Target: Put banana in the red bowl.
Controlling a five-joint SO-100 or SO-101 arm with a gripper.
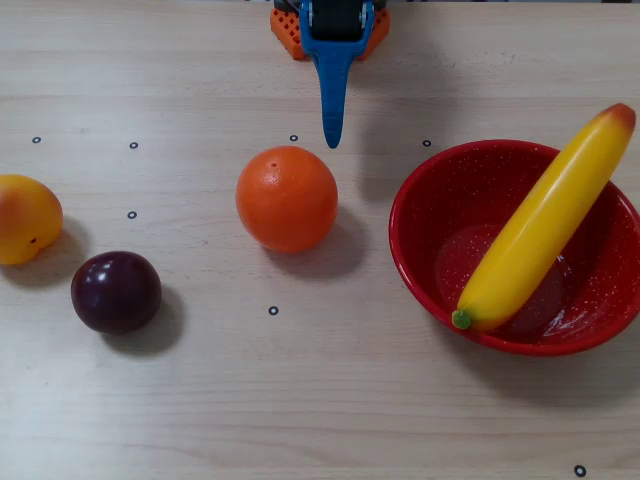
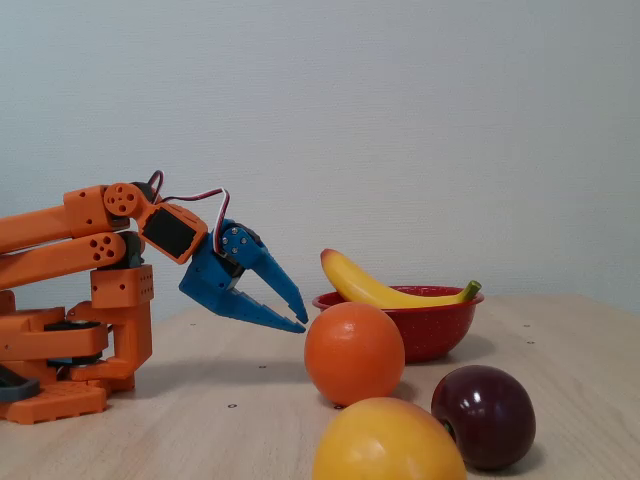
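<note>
The yellow banana lies slanted inside the red bowl at the right of the overhead view, its reddish end sticking out over the far rim and its green stem low near the front wall. In the fixed view the banana rests across the red bowl. My blue gripper hangs folded back near the arm's base, well left of the bowl. In the fixed view the gripper stands open and holds nothing.
An orange sits mid-table just in front of the gripper tip. A dark plum and a yellow-orange fruit lie at the left. The orange arm base stands at the table's far edge.
</note>
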